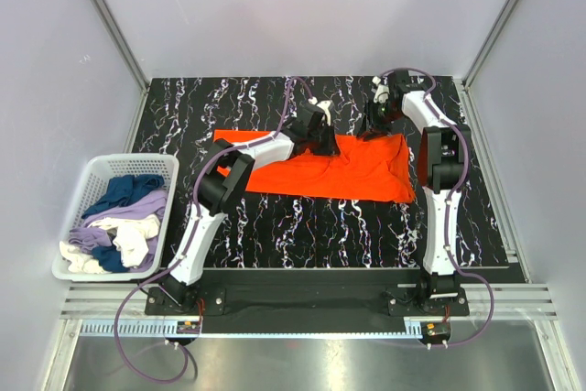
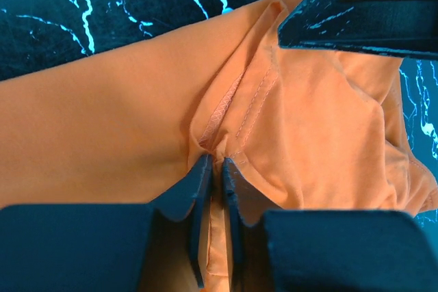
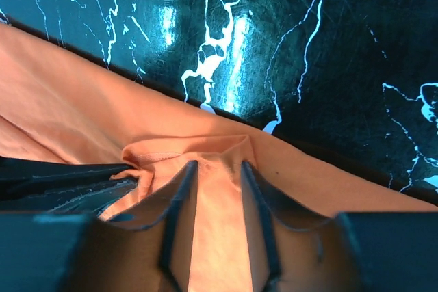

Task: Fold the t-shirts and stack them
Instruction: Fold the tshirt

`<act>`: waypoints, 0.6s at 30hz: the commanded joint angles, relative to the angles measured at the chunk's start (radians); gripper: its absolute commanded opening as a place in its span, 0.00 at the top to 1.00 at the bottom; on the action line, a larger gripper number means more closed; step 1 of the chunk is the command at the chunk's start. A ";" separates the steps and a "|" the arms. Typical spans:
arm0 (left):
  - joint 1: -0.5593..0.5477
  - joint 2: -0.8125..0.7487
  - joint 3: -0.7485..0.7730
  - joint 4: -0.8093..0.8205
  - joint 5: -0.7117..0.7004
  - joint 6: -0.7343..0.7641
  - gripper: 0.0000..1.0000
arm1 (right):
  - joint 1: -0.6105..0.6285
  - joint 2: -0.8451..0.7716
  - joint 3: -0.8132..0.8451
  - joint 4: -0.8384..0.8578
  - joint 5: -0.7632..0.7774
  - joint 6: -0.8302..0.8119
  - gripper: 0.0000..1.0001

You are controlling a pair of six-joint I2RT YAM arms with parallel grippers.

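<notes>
An orange t-shirt [image 1: 348, 171] lies spread on the black marbled table, bunched along its far edge. My left gripper [image 1: 322, 139] is at that far edge, shut on a pinched fold near a seam [image 2: 214, 162] of the shirt [image 2: 102, 121]. My right gripper [image 1: 374, 127] is just to its right. Its jaws stand apart [image 3: 217, 163] with a ridge of the shirt [image 3: 68, 100] between them. The right gripper's fingers [image 2: 363, 11] show in the left wrist view, and the left gripper's fingers [image 3: 61, 179] show in the right wrist view.
A white basket [image 1: 133, 159] stands off the table's left edge, holding several crumpled garments [image 1: 124, 217] in navy, lilac and cream. Bare black tabletop [image 1: 320, 226] lies in front of the shirt. Grey walls enclose the cell.
</notes>
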 commanded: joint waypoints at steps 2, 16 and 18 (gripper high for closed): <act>0.000 -0.027 0.023 0.015 -0.008 -0.004 0.89 | 0.001 -0.003 0.008 0.011 0.006 -0.003 0.70; 0.006 -0.168 -0.095 0.003 -0.056 0.027 0.94 | -0.033 -0.156 -0.104 0.083 0.109 0.024 1.00; 0.014 -0.179 -0.100 0.000 -0.061 0.030 0.94 | -0.040 -0.184 -0.118 0.096 0.117 0.027 1.00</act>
